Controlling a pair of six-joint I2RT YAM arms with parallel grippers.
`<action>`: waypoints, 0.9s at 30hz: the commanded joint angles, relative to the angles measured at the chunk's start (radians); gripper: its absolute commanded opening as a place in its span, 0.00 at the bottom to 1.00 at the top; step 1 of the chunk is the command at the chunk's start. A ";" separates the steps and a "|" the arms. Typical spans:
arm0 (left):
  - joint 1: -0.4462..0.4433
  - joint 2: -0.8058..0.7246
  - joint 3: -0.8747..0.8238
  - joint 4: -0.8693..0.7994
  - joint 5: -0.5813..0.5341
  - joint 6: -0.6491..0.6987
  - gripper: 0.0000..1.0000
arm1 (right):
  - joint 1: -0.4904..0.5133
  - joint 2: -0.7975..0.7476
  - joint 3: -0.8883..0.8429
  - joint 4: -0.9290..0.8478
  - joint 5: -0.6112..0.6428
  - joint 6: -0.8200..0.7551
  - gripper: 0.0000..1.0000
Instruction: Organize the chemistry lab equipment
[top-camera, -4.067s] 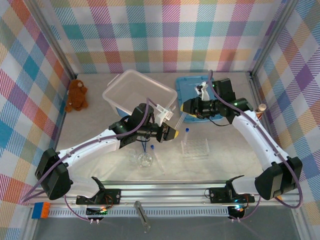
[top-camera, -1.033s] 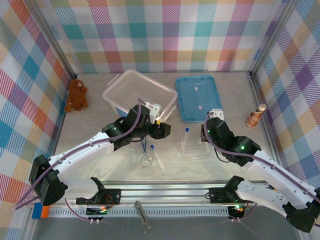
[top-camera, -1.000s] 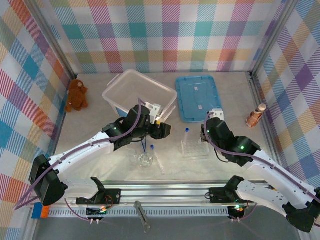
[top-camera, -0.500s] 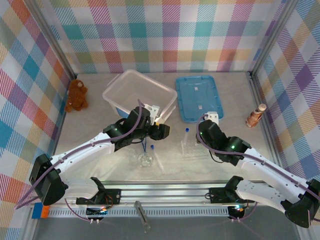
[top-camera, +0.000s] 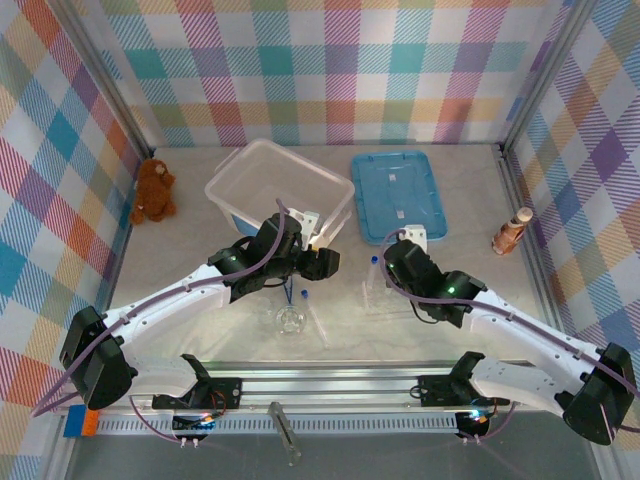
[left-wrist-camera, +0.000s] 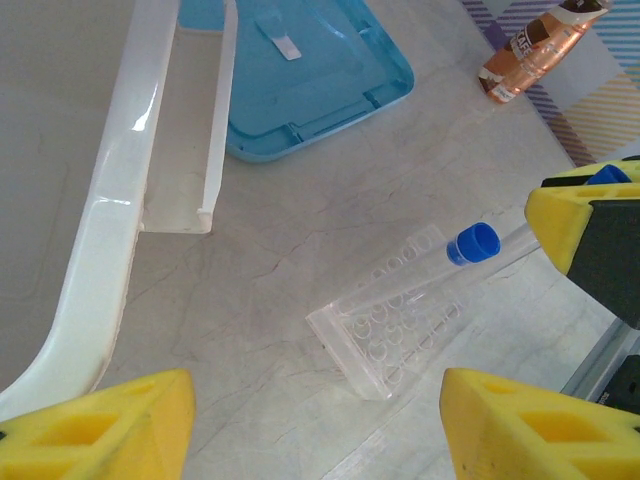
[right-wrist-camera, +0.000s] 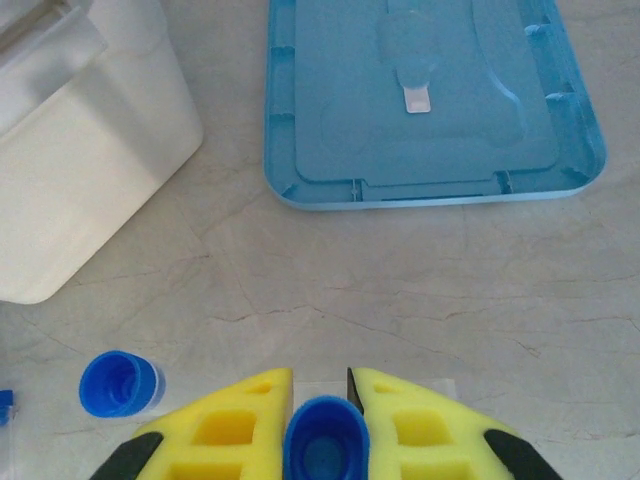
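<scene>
Here our left arm stretches from the near-left corner toward the middle of the bench (top-camera: 170, 245). Its wrist is beside the near wall of the clear bin (top-camera: 262, 180), and the left hand (left-wrist-camera: 318, 428) hangs with its yellow fingers well apart and nothing between them. Our right arm bends in from the near-right corner, so that the two wrists sit close together over the middle. The right hand (right-wrist-camera: 322, 432) is clamped on a test tube (right-wrist-camera: 322, 452), with the yellow pads pressed to either side of its blue cap, which we see from straight above. The tube is held close over the clear rack (left-wrist-camera: 385, 322). The rack lies on the bench near the blue lid (right-wrist-camera: 430, 100); it is small and see-through, with rows of round holes. A second tube (left-wrist-camera: 473, 243), clear with a blue cap, stands at the rack's edge; which hole it is in, we cannot tell. A third tube (top-camera: 303, 295) shows just beside the round glassware (top-camera: 290, 320), nearer our bases.
</scene>
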 joint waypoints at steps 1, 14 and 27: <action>0.014 -0.002 -0.015 0.029 0.000 -0.011 0.66 | 0.005 0.014 -0.010 0.058 0.001 0.007 0.15; 0.023 0.003 -0.015 0.032 0.013 -0.013 0.66 | 0.005 0.050 -0.013 0.063 0.045 -0.010 0.15; 0.027 0.027 -0.015 0.047 0.027 -0.025 0.66 | 0.005 0.033 -0.028 0.030 0.056 0.003 0.15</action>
